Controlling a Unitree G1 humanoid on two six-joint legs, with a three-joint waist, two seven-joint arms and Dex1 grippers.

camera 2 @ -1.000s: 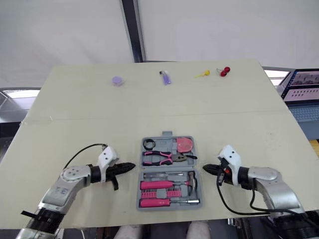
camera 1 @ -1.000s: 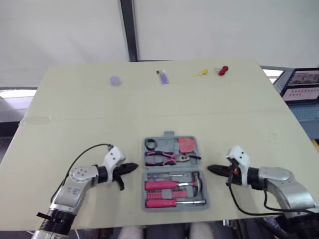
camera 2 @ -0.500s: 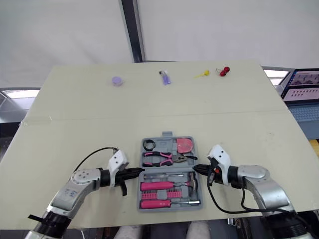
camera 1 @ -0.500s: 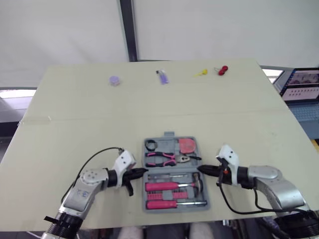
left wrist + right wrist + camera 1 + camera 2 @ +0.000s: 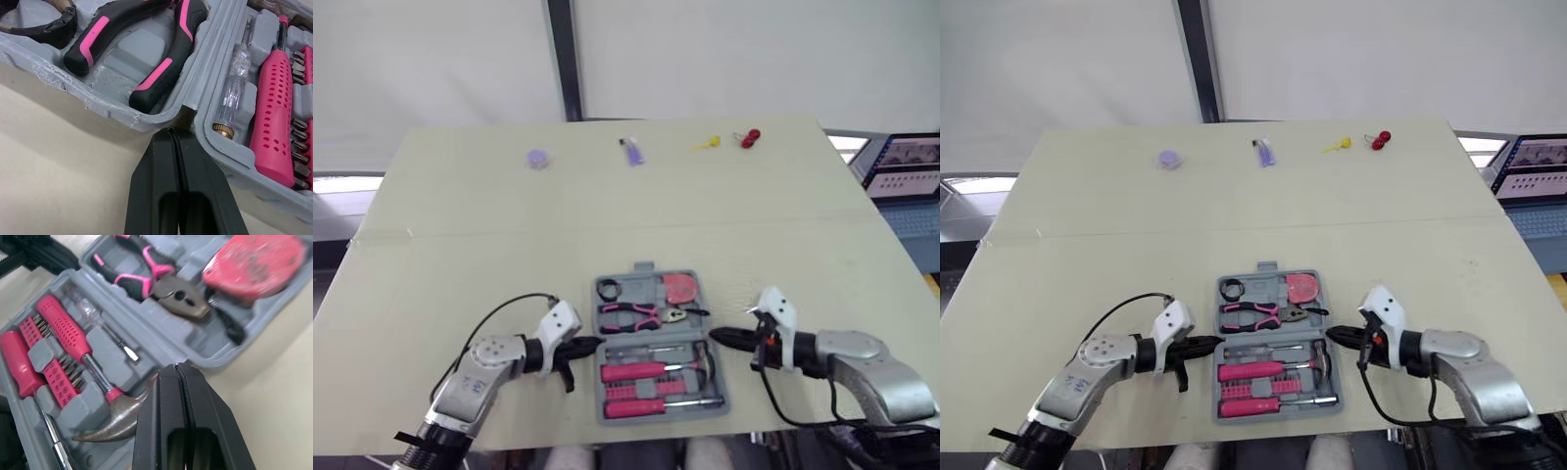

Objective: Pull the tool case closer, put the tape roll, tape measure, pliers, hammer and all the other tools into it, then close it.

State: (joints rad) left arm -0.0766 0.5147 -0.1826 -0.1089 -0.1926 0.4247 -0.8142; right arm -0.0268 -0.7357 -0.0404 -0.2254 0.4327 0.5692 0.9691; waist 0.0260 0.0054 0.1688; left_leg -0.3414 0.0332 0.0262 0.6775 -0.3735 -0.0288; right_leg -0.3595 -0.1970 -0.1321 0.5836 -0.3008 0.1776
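Note:
The grey tool case [image 5: 643, 267] lies open near the table's front edge. Its far half holds a black tape roll [image 5: 610, 288], pink-handled pliers [image 5: 631, 313] and a red tape measure [image 5: 680, 287]. The near half holds a pink-handled hammer [image 5: 636, 371], screwdrivers and bits. My left gripper [image 5: 594, 344] is shut, its tips against the hinge notch on the case's left side [image 5: 171, 134]. On the case's right side my right gripper [image 5: 715, 335] is shut too, its tips at the rim just by the hammer head [image 5: 115, 423].
Small items lie along the far edge: a purple disc [image 5: 539, 158], a purple stick-like object [image 5: 633, 151], a yellow piece [image 5: 707, 143] and a red piece [image 5: 750, 137]. The table's front edge is just in front of the case. A monitor stands off the right side.
Both shut grippers closed in from the sides onto the case's hinge line. The case has since slid slightly toward the front edge, and the right gripper eased back to the right.

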